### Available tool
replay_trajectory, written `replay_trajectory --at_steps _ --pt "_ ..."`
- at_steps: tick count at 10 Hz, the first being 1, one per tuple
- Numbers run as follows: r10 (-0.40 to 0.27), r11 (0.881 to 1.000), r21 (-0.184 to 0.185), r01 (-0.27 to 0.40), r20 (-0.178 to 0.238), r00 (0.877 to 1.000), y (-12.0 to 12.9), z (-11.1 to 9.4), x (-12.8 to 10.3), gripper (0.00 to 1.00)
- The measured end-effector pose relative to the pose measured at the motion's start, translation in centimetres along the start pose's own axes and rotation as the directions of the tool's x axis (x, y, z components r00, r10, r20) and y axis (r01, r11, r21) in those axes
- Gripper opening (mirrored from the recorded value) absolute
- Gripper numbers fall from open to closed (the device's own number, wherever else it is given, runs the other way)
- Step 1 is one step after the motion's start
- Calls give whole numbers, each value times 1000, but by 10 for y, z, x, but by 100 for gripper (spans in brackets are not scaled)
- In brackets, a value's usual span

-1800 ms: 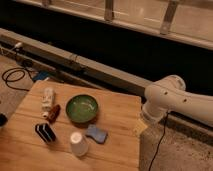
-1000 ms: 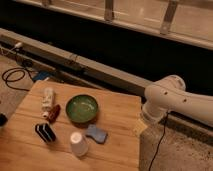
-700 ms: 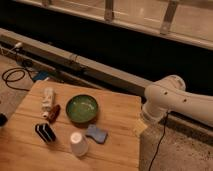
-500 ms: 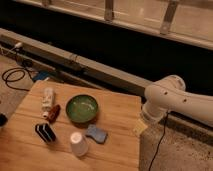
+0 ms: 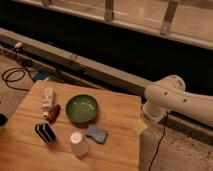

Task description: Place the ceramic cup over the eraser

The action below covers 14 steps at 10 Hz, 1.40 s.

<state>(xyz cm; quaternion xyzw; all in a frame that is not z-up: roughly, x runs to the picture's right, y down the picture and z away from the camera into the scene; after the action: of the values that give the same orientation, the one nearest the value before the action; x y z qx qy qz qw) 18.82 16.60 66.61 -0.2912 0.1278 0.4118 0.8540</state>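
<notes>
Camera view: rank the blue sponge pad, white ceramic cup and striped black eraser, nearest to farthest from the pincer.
The pincer is at the right edge of the wooden table.
1. blue sponge-like pad, just left of the pincer.
2. plain white ceramic cup, front centre of the table.
3. black eraser with white stripes, far left side.

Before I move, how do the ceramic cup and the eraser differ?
The ceramic cup is plain white; the eraser is black with white stripes. The cup is round and taller; the eraser is a low block. Both sit apart on the table. Hand visible at the end of the white arm beside the table.
</notes>
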Motion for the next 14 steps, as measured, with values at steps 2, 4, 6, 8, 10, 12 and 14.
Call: replay_trajectory --at_steps 2,4,6,8,10,12,14 --pt "0 1000 -2 0 0 1000 0 0 0 80" --pt "-27 999 -18 27 6 1000 0 0 -4 80" --pt "-105 994 -43 105 18 994 14 -2 -21 80" --pt "-182 981 -55 183 31 983 41 -4 -46 80" --pt "-275 959 -60 278 47 960 87 -5 -84 80" --pt "-366 927 -58 369 59 929 132 -7 -121 80" --pt "-412 907 -61 416 75 908 162 -8 -141 80"
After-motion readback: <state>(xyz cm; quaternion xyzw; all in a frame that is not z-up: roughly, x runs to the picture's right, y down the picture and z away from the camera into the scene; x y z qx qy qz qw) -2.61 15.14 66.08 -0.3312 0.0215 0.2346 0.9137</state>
